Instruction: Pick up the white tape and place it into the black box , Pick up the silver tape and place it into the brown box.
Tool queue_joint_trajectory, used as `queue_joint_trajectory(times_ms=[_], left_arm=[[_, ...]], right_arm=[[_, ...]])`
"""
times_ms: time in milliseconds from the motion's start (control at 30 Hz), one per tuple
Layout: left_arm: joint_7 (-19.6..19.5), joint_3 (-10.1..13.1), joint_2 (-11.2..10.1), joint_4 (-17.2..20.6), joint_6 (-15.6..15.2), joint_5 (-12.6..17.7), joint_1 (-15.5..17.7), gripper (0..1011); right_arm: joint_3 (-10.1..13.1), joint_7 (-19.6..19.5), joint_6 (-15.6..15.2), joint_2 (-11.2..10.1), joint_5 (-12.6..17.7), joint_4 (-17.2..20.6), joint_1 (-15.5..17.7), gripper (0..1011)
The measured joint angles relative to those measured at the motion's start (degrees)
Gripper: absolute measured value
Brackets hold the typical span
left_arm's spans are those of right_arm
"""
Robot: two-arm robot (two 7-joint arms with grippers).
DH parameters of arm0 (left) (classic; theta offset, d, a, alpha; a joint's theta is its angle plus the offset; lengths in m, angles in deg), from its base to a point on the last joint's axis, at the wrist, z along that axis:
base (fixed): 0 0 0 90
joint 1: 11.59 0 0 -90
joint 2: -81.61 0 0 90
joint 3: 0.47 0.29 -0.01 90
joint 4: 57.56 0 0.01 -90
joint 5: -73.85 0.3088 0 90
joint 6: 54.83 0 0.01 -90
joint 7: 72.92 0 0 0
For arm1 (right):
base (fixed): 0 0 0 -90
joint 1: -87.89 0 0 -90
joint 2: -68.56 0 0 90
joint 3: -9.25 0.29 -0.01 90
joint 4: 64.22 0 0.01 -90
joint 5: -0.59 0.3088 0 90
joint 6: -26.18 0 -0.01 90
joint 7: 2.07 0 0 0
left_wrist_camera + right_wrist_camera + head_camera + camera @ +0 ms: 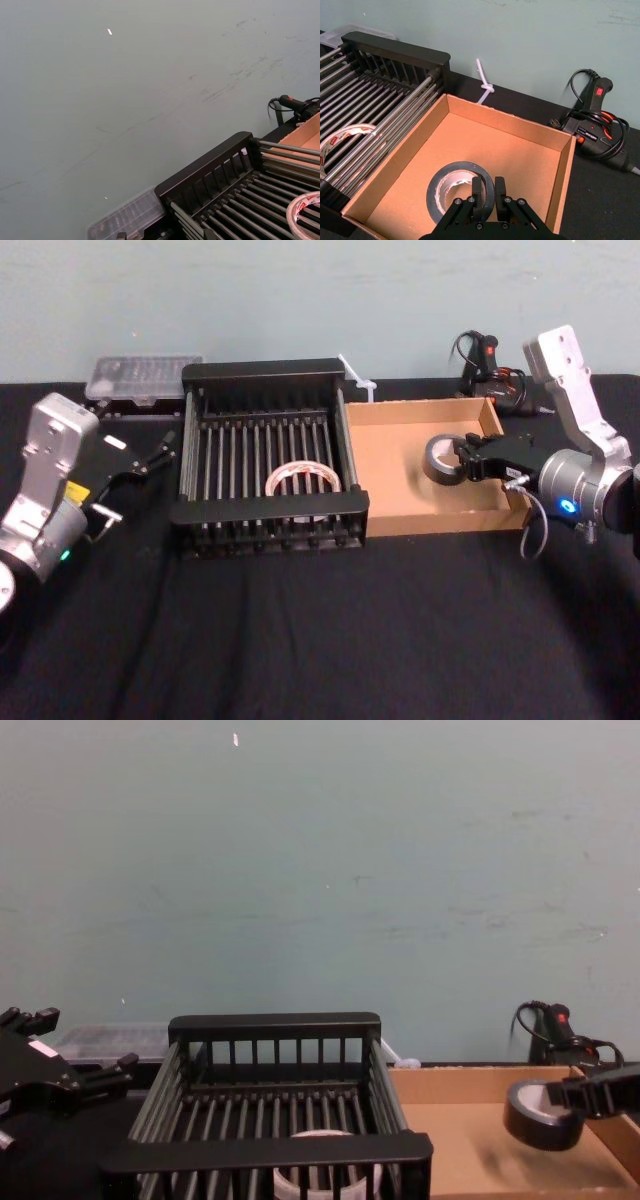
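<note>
**Ana:** Where is the silver tape?

**Ben:** The right hand (462, 462) has it. The silver tape (438, 458) is pinched by its wall. One finger is inside the ring and one is outside, and both squeeze tight on it.

**Ana:** Is it in a box?

**Ben:** It hangs over the brown box (420, 408), near the right wall. From the chest view it looks a little above the floor of the box, with a shadow under it.

**Ana:** And the white tape?

**Ben:** The white tape (302, 480) lies flat on the bars at the bottom of the black box (262, 370). It is toward the front and the right side, well apart from both hands.

**Ana:** Where do the boxes sit?

**Ben:** Both sit on the black bench (320, 640). The black box is on the left and the brown box is on the right, with their sides touching.

**Ana:** What about the left hand?

**Ben:** The left hand (135, 480) is out to the left of the black box, near its side. Its fingers are spread wide.

**Ana:** What else is there?

**Ben:** A clear case (140, 375) lies at the back of the bench, behind the left hand. A tool with a cord (592, 120) lies behind the brown box.
</note>
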Motion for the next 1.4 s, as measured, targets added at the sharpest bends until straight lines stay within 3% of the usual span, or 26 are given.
queue_joint_trajectory(times_ms=[167,1000,1200,1400], left_arm=[[0.0,0.0,0.0,0.0,0.0,0.0,0.0,1001],[0.0,0.0,0.0,0.0,0.0,0.0,0.0,1002],[0.0,0.0,0.0,0.0,0.0,0.0,0.0,1001],[0.0,0.0,0.0,0.0,0.0,0.0,0.0,1001]], right_arm=[[-0.1,0.1,0.0,-0.1,0.0,0.1,0.1,162],[-0.2,0.2,0.0,-0.2,0.1,0.3,0.1,939],[0.2,0.4,0.5,-0.3,-0.1,0.9,0.7,1002],[2.3,-2.4,4.9,-0.2,-2.3,4.2,3.7,1003]])
